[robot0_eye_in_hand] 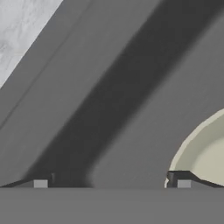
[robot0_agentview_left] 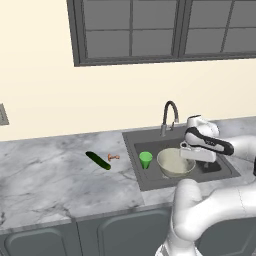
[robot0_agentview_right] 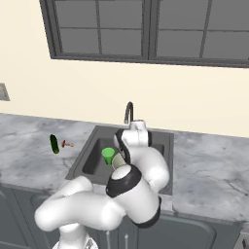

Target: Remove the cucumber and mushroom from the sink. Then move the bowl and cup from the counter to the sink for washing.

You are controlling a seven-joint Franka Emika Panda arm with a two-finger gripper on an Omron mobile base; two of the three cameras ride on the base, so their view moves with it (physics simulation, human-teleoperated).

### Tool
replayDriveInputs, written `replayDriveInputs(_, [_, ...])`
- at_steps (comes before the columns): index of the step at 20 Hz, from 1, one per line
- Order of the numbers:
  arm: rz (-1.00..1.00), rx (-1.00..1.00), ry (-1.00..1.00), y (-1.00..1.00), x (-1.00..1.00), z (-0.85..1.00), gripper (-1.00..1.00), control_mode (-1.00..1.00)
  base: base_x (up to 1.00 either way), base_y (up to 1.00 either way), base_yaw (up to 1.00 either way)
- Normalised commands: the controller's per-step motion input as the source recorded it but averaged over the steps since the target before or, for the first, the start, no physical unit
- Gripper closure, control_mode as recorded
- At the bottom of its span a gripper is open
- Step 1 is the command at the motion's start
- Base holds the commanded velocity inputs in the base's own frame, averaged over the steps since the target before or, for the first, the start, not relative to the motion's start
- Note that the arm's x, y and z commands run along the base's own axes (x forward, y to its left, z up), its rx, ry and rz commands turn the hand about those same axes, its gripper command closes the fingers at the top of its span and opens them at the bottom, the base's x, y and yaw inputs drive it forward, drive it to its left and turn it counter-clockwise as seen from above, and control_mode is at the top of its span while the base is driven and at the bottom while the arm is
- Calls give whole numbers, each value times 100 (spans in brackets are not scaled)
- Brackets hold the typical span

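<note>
Bowl [robot0_agentview_left: 175, 162] and green cup [robot0_agentview_left: 145, 159] sit inside the sink [robot0_agentview_left: 131, 141] for washing, cucumber [robot0_agentview_left: 98, 160] and mushroom [robot0_agentview_left: 113, 157] out on the bench [robot0_agentview_left: 45, 172], pincer [robot0_eye_in_hand: 112, 183] spread, empty.

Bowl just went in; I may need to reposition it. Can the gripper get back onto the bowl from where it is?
Probably yes. The gripper is open, holding nothing, right beside the bowl in the sink, one fingertip at its rim. The cup stands on the bowl's far side, out of the way.
</note>
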Motion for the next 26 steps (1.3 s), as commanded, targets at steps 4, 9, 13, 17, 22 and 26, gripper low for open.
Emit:
replayDriveInputs(4, [0, 0, 0, 0, -33, 28, -100, -100, 0, 0, 0])
replayDriveInputs(9, [0, 0, 0, 0, -32, 29, -100, -100, 0, 0, 0])
replayDriveInputs(13, [-3, 0, 0, 0, -29, 28, -100, -100, 0, 0, 0])
replayDriveInputs(17, [-11, 0, 0, 0, -28, 31, -100, -100, 0, 0, 0])
replayDriveInputs(22, [-23, 0, 0, 0, -29, 24, -100, -100, 0, 0, 0])
replayDriveInputs(26, [-30, 0, 0, 0, -25, 24, -100, -100, 0, 0, 0])
